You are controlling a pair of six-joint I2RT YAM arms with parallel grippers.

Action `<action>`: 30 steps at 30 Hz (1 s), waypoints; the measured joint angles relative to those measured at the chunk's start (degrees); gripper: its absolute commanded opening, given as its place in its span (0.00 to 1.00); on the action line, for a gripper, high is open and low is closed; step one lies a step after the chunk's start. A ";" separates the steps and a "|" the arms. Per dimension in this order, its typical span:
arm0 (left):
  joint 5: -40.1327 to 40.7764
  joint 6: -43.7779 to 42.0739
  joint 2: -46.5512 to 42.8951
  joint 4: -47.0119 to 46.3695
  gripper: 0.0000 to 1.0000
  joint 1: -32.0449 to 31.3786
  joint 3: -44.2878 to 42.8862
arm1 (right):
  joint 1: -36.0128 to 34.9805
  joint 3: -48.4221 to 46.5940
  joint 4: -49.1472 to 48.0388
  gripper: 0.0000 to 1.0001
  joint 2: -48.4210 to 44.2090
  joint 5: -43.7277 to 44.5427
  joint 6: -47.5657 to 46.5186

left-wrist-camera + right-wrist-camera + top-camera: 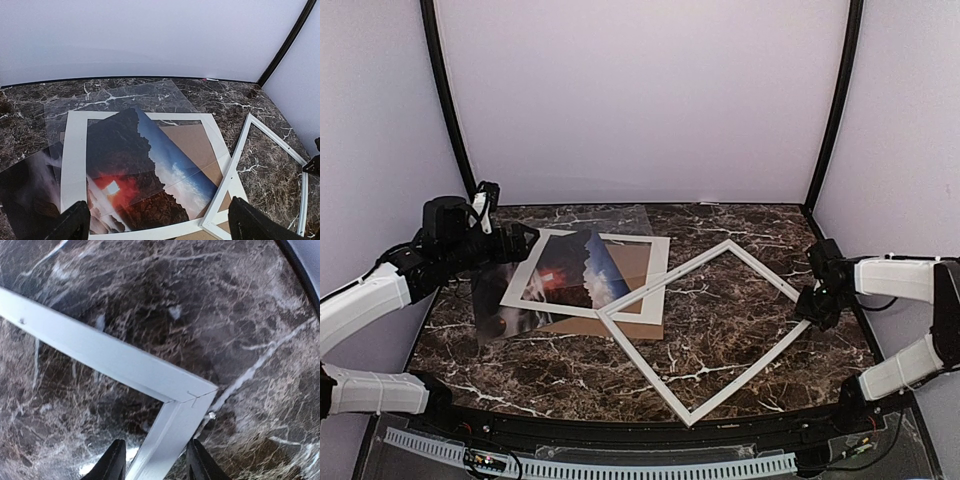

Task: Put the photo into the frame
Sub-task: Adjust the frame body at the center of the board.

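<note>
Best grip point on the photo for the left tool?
Take the photo by its near-left corner, which pokes out bare past the mat board. The rest lies under the mat. Bring the left tool from the left, low, since the print lies flat on the table.

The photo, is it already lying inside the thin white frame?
No, the photo lies under the mat board, left of the frame, which surrounds mostly bare table.

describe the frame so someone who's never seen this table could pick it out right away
On the dark marble table, look right of the pile of flat sheets. The frame lies turned like a diamond, thin white border, bare marble showing through, unlike the wide-bordered mat that overlaps the photo.
</note>
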State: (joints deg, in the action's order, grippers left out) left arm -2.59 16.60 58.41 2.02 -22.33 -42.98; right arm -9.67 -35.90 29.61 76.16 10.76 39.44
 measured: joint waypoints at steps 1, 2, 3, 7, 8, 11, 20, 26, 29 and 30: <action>0.00 -0.02 0.22 0.00 0.99 -0.09 0.00 | 0.66 -0.94 -0.15 0.38 1.09 0.48 -1.22; 0.00 -0.04 0.46 0.04 0.99 -0.26 0.00 | 1.40 -2.10 -0.28 0.37 2.49 1.01 -2.60; 0.02 -0.09 0.85 0.15 0.99 -0.44 0.00 | 1.97 -2.93 -0.37 0.36 3.56 1.29 -3.91; 0.37 -0.76 3.52 1.68 0.99 -1.27 -0.31 | 4.20 -7.50 -0.74 0.30 9.53 2.40 -9.53; 0.48 -0.90 4.44 2.29 0.99 -1.55 -0.57 | 4.61 -9.05 -0.68 0.29 11.30 2.56 -10.93; 0.72 -1.18 7.08 3.93 0.99 -2.38 -1.55 | 5.40 -14.01 -1.29 0.27 16.33 2.86 -14.29; 1.36 -1.22 8.35 5.40 0.99 -3.80 -1.99 | 6.08 -21.49 -2.91 0.58 22.16 -1.86 -17.79; 1.60 -1.18 8.35 5.35 0.99 -4.13 -1.99 | 5.05 -13.97 -5.44 0.62 14.01 -8.41 -13.88; 1.60 -1.18 8.35 5.33 0.99 -4.22 -1.99 | 2.51 -9.64 -5.92 0.62 9.16 -9.90 -11.02; 1.60 -1.16 8.35 5.33 0.99 -4.22 -1.99 | 1.51 -8.39 -5.92 0.61 7.85 -9.99 -9.97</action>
State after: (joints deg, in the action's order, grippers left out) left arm -0.99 15.44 66.76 7.35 -26.55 -44.97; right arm -8.16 -44.29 23.68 84.01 0.78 29.47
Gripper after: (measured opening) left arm 0.990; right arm 0.618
